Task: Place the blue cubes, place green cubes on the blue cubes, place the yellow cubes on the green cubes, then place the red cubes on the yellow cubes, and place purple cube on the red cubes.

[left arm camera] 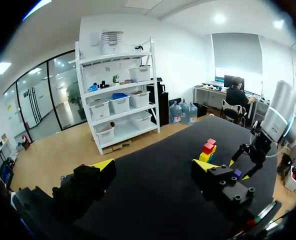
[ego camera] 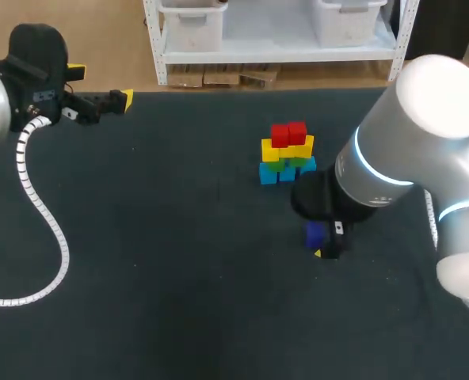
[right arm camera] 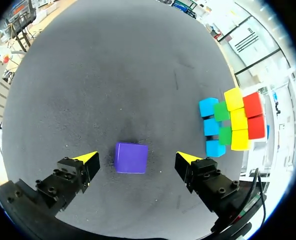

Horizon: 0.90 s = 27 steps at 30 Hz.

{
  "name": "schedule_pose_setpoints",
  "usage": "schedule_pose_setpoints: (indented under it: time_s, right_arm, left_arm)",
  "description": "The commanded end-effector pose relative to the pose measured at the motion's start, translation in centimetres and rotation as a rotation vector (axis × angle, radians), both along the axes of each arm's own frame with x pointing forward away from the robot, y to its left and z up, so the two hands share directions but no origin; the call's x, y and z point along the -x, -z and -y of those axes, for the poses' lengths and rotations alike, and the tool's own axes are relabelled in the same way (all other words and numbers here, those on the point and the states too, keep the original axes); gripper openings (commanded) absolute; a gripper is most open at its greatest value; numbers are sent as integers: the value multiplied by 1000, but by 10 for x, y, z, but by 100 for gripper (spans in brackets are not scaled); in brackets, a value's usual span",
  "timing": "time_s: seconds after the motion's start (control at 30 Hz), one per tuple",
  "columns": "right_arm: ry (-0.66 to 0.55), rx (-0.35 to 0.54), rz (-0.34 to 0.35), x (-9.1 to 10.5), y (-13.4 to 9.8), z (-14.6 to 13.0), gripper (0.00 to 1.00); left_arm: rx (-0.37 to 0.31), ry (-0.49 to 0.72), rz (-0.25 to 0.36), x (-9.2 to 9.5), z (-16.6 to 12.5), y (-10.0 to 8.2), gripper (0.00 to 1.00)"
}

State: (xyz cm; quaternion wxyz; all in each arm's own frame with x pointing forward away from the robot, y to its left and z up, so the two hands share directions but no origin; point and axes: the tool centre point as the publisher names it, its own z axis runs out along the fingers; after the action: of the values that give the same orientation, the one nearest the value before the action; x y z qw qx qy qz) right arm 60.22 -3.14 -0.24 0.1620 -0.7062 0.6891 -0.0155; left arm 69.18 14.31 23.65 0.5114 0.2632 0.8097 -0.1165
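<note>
Dark cloth covers the table (ego camera: 139,261). On it the purple cube (right arm camera: 130,157) sits flat between the spread fingers of your right gripper (right arm camera: 136,158), with neither tip touching it, near the stack (ego camera: 286,154). Judge it light, rigid and smooth-faced, so pinch two opposite flat sides squarely at mid-height. Your left gripper (left arm camera: 154,167) hangs with fingers wide apart and empty, well away. From above, your right arm (ego camera: 425,134) hides only part of the cube, and the stack's far side goes unseen.
</note>
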Motion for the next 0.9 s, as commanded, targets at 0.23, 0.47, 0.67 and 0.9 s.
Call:
schedule_pose_setpoints:
  time_s: [0.23,0.47,0.67,0.9]
  right_arm:
    - [-23,-6,-119,-7,9,-1,82]
    - [-34,21,-114,-4,11,-2,35]
    - [-37,29,-94,-3,8,0,0]
    - [-48,17,-94,-2,-11,6,0]
  left_arm:
    - [16,36,-5,-1,-4,1,100]
    - [16,36,-5,-1,-4,1,100]
    - [16,36,-5,-1,-4,1,100]
    - [16,36,-5,-1,-4,1,100]
